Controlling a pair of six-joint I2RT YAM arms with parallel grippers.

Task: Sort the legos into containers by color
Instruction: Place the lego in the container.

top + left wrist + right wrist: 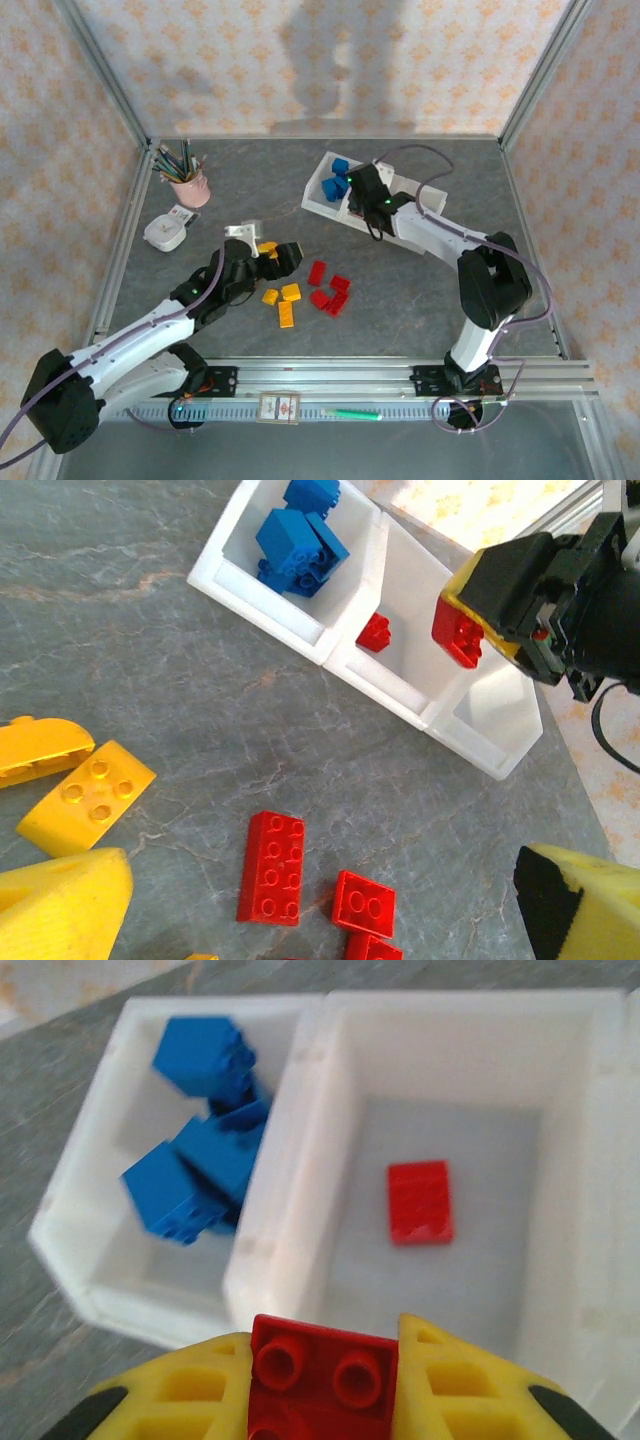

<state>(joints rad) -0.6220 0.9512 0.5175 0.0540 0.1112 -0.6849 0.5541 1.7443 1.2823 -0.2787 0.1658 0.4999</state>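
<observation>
R pincer [323,1385] clenched on red lego [322,1360], hovering over mid compartment [470,1060] w/ one red brick [420,1202] already in, blues [200,1165] next door; I'd centre it, drop lower, then let go so it can't bounce out; L pincer [278,254] released nr yellows [283,300] on desk [400,310].

Legos [271,867] glossy moulded plastic; containers [280,620] translucent white plastic, smooth; table [150,660] matt, stone-veined grey.
</observation>
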